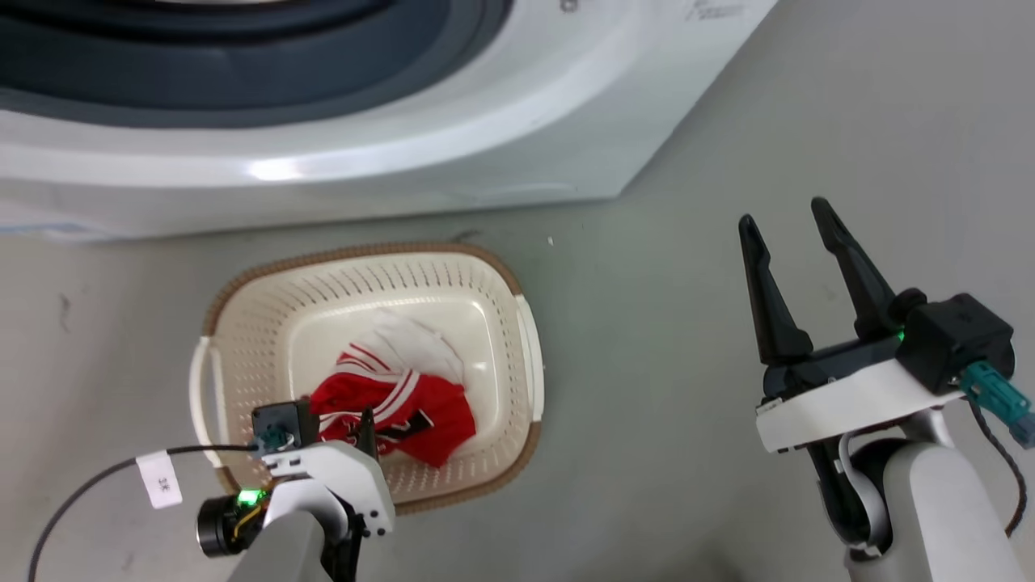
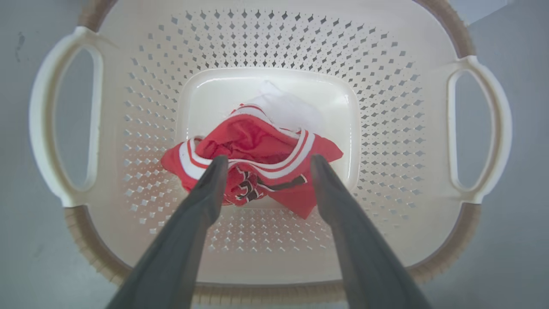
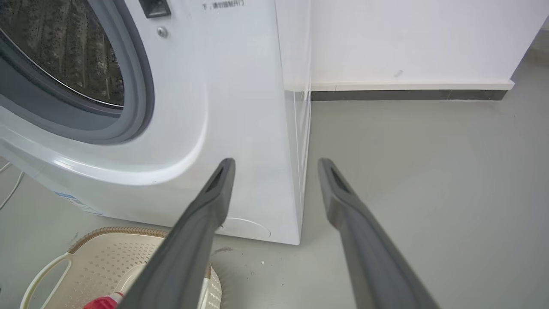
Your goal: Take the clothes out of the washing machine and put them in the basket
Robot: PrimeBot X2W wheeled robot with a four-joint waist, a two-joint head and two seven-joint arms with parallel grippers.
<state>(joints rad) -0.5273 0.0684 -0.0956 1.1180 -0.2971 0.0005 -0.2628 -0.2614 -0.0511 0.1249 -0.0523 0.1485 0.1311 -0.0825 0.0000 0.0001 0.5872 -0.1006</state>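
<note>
One basket (image 1: 323,299) stood on the grey floor (image 1: 687,364) just in front of the one washing machine (image 1: 485,121), its brown rim near the machine's white base. The clothes (image 2: 257,141) lay in a single crumpled heap on the basket's bottom: red cloth with white stripes, a white part showing at the far side and some dark lettering at the near side (how many garments made up the heap could not be told). Two side handles (image 2: 64,120) showed in the left wrist view, one on each short end.

The left pincer (image 2: 268,161) hung over the basket, pointing down at the heap, its two dark fingers spread wide and gripping nothing; whether the tips touched the cloth could not be told. The right pincer (image 1: 783,214) was well apart from the basket, over bare floor to the robot's right, its two fingers likewise parted and empty. In the right wrist view it pointed towards the machine's lower front corner, and part of the grey-rimmed porthole with the perforated steel drum (image 3: 55,51) appeared at the upper left.
</note>
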